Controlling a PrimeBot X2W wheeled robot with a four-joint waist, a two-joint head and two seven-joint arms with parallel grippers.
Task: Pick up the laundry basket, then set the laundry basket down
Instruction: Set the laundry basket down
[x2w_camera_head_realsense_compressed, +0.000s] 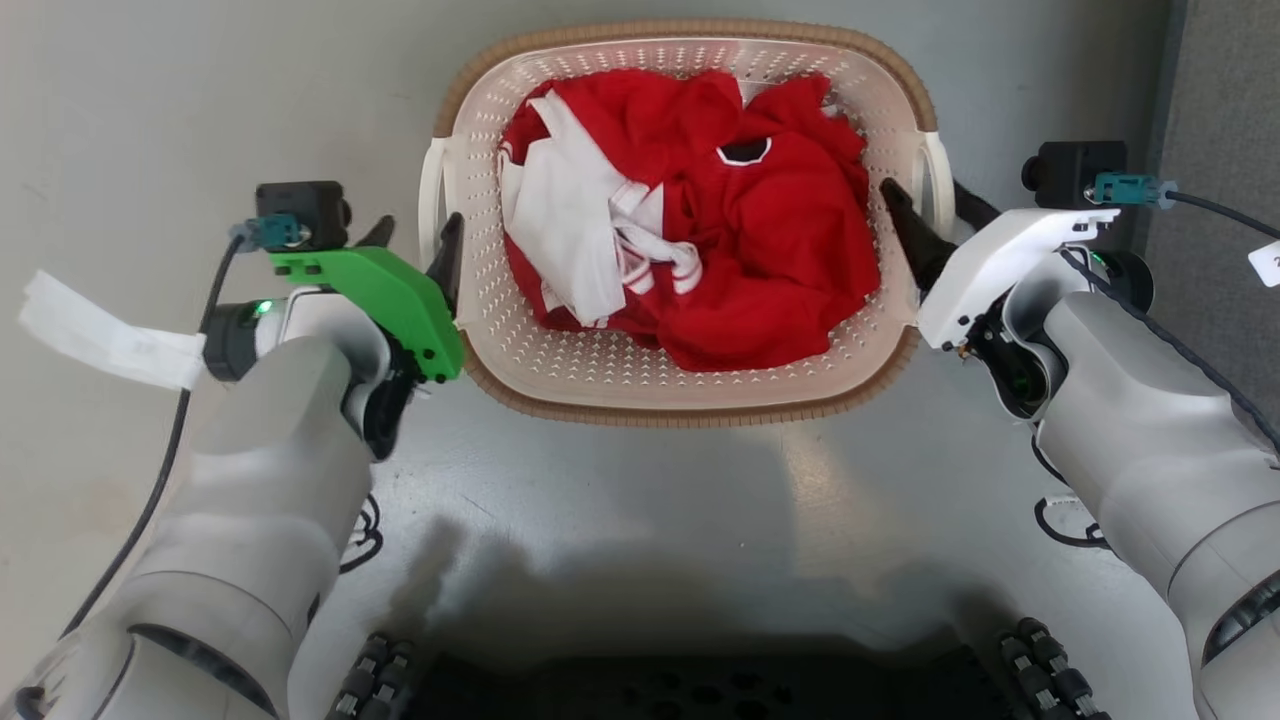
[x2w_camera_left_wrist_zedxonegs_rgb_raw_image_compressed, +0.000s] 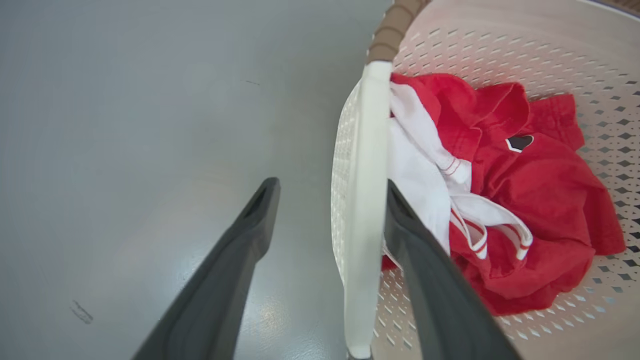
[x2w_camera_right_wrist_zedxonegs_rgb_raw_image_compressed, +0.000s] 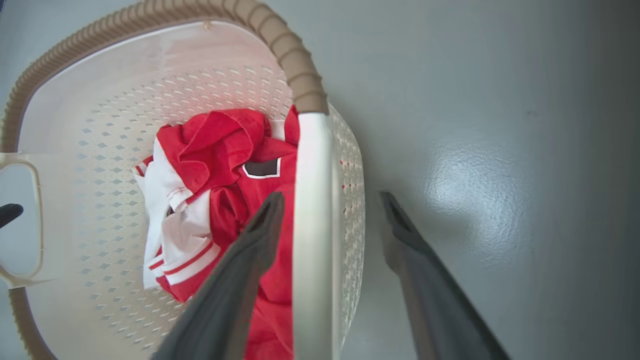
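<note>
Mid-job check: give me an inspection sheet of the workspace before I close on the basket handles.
Surface: grey floor, glossy, with faint scuffs.
Job's things: laundry basket, holding red and white clothes.
Clutter: nothing seen.
Grippers: left gripper open, fingers astride the left handle; right gripper open, fingers astride the right handle.
Cables: left black cable carrying a white tag; right black cable runs off the edge.
Surroundings: darker strip at right; robot's base below.

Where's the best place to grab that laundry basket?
By its white side handles: left gripper on the left handle, right gripper on the right handle, each from its own side. The laundry basket is wide, and the slim bars fit between fingers.
</note>
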